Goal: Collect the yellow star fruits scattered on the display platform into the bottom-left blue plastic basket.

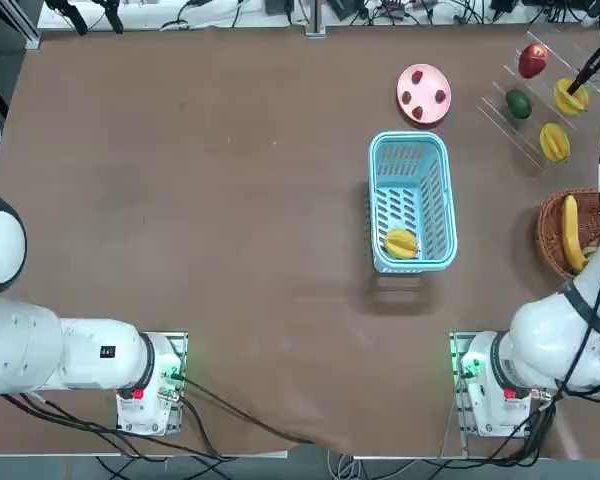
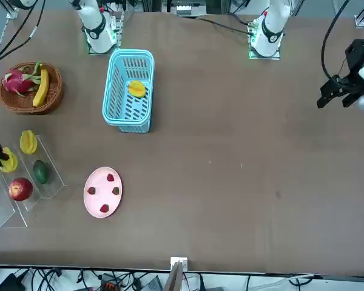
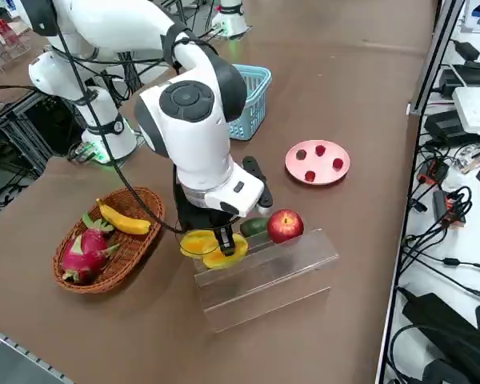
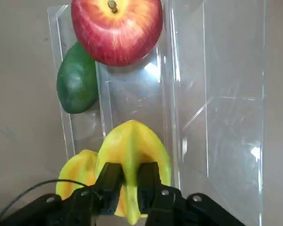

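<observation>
My right gripper (image 4: 128, 176) is down at the clear display platform (image 4: 217, 103), shut on a ridge of a yellow star fruit (image 4: 132, 141). A second star fruit (image 4: 75, 169) lies right beside the held one. From the side, the gripper (image 3: 224, 240) sits over the held fruit (image 3: 228, 256) at the platform's (image 3: 264, 280) near end. From overhead the held fruit (image 1: 571, 97) and the second one (image 1: 554, 141) sit at the far right. A third star fruit (image 1: 400, 243) lies inside the blue plastic basket (image 1: 410, 137).
A red apple (image 4: 115, 28) and a green fruit (image 4: 77, 82) share the platform. A wicker bowl (image 1: 552, 225) with a banana (image 1: 571, 232) stands near the right arm. A pink plate (image 1: 423, 78) with small red berries lies beyond the basket.
</observation>
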### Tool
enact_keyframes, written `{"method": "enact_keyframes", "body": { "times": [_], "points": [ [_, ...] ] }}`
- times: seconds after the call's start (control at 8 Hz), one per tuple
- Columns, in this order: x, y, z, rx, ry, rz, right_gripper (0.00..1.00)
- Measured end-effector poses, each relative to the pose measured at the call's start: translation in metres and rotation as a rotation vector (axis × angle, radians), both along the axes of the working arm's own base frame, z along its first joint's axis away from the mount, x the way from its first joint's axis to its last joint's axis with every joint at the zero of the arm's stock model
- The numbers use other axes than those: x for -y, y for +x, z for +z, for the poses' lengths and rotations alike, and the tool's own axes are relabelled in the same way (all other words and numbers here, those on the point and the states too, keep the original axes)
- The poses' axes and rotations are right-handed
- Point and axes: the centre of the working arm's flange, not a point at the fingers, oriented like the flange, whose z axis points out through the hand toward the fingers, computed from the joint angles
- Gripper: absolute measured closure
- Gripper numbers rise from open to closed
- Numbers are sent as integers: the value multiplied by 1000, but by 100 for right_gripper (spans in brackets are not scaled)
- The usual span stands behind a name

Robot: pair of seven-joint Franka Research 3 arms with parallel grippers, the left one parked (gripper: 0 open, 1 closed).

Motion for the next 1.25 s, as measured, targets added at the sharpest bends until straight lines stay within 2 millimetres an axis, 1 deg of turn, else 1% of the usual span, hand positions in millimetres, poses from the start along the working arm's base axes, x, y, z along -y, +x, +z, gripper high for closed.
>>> {"method": "enact_keyframes", "body": {
  "times": [0.38,0.5,0.62,0.88,1.0,1.12,1.25],
  "points": [
    [0,1,1,2,-1,1,78],
    [-1,2,5,5,-2,3,78],
    [-3,2,15,2,4,0,78],
    [-12,0,48,4,20,-22,78],
    [-22,0,70,14,26,-48,78],
    [-41,0,93,9,40,-83,78],
    [-67,-1,115,-10,57,-127,78]
  ]
}}
